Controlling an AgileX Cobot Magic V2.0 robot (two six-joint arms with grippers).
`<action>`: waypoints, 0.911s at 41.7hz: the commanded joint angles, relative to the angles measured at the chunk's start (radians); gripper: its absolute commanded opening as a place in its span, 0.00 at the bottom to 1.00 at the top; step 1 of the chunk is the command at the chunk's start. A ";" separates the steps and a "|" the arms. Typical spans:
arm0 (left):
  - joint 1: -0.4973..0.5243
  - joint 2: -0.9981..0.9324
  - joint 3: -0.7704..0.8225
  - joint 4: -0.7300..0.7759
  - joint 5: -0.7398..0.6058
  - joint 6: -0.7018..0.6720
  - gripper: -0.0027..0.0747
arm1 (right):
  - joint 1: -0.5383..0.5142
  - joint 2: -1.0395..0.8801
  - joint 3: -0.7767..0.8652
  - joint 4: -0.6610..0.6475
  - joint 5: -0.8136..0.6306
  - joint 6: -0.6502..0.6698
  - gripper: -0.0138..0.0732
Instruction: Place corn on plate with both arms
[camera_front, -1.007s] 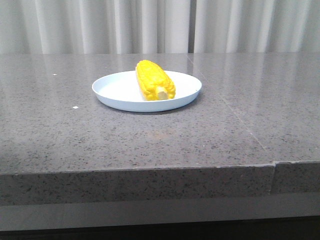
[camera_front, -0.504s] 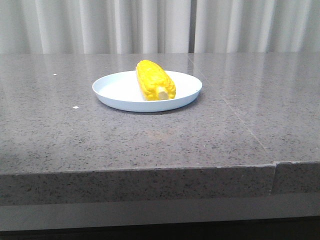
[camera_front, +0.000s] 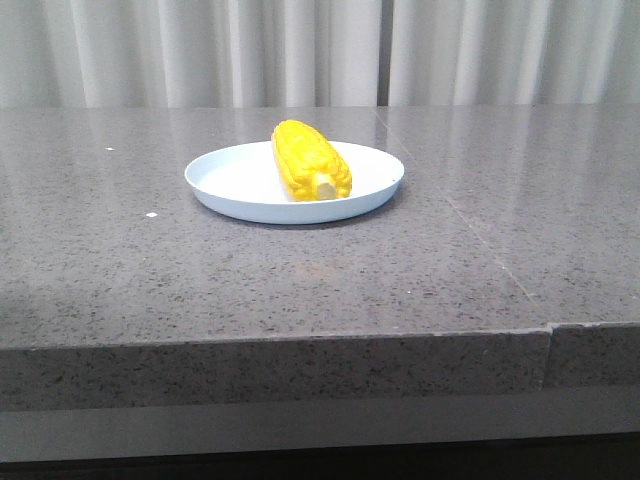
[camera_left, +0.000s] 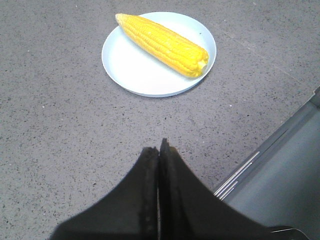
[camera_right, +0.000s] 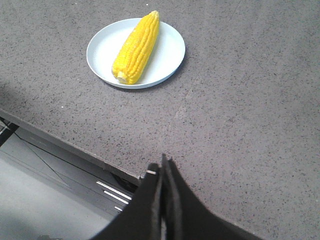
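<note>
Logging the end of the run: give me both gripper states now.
Left gripper: closed, holding nothing.
Right gripper: closed, holding nothing.
The corn lies on the plate.

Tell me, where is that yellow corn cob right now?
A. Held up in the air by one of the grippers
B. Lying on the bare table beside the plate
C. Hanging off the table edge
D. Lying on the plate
D: the corn lies across the plate, and both the left gripper and the right gripper are shut, empty and well clear of it.
</note>
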 joint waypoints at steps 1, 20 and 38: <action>-0.007 -0.001 -0.025 -0.006 -0.074 -0.010 0.01 | -0.004 0.002 -0.024 -0.008 -0.063 -0.009 0.02; 0.358 -0.362 0.508 0.029 -0.624 -0.009 0.01 | -0.004 0.002 -0.024 -0.008 -0.060 -0.009 0.02; 0.599 -0.798 0.933 -0.014 -0.899 -0.009 0.01 | -0.004 0.002 -0.024 -0.008 -0.060 -0.009 0.02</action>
